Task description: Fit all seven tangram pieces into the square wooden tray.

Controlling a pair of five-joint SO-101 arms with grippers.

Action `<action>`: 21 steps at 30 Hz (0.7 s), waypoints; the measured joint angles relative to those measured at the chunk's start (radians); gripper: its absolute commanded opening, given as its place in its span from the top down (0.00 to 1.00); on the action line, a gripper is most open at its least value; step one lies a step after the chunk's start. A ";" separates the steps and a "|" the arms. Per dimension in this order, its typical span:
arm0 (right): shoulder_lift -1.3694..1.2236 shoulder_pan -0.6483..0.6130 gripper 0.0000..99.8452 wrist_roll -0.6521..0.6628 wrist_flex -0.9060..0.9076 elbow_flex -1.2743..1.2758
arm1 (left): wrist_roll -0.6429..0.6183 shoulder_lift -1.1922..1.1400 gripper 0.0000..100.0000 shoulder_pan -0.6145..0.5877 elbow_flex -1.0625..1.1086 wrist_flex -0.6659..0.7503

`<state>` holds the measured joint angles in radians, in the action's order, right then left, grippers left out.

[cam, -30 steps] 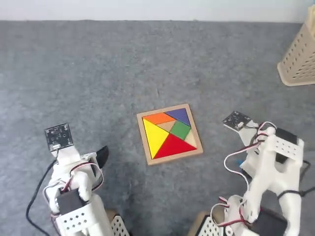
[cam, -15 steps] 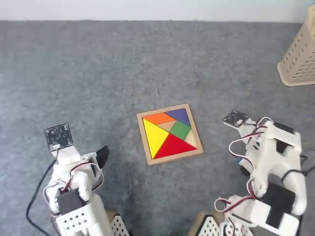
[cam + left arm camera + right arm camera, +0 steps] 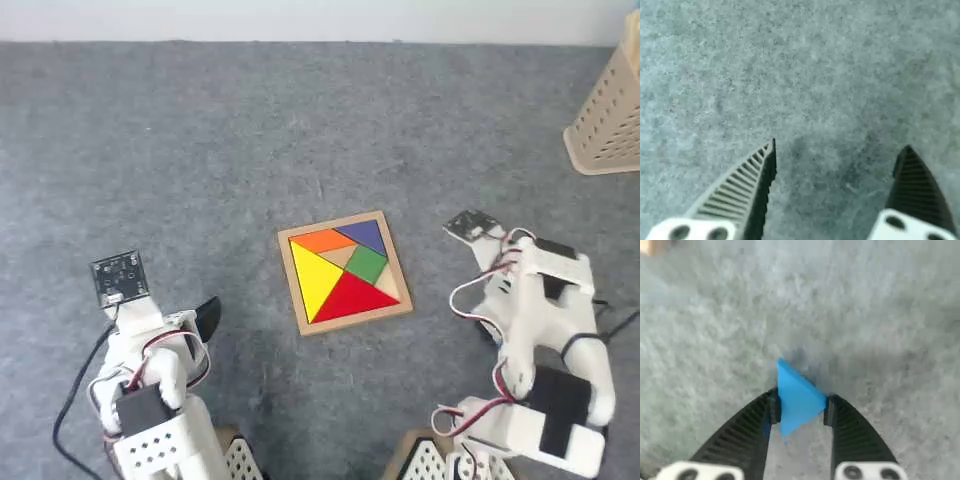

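While looking down over the grey felt bench, found both arms set at its near edge, probably to leave the puzzle between them unshadowed and reachable from either side. Noted the left arm folded low by its base, and the right arm bent down off to the tray's right, clear of it. Saw a pale perforated basket at the far right corner, well apart from everything, most likely kept out of any reach path.

Found the square wooden tray near the middle of the bench, turned a little off square and nearly filled. Counted a yellow triangle, a red triangle, an orange parallelogram, a purple triangle and a green square, all flat and edge to edge. Spotted two wood-coloured patches among them. Could not tell whether bare tray floor or unpainted pieces.

Found the left pincer spread wide over bare felt with nothing in it. Judged that as waiting out of the way.

Found the right pincer closed on a small blue triangle, squeezed across its sides with one corner poking past the tips, likely for going into a gap corner first. Could not tell whether resting on the felt or hanging just above it. Judged the blue triangle not yet in the tray, and the task near its end.
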<state>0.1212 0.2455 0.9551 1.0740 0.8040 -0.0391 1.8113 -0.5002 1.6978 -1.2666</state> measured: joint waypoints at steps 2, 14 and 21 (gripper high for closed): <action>0.011 -0.034 0.93 -0.021 0.028 -0.025 | 0.000 0.000 0.65 0.000 0.000 0.000; 0.075 -0.212 0.93 -0.167 0.328 -0.354 | 0.000 0.000 0.65 0.000 0.000 0.000; 0.075 -0.433 0.93 -0.203 0.374 -0.466 | 0.000 0.000 0.65 0.000 0.000 0.000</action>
<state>0.1964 -0.1872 0.7526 1.4484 0.3376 -0.0391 1.8113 -0.5002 1.6978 -1.2666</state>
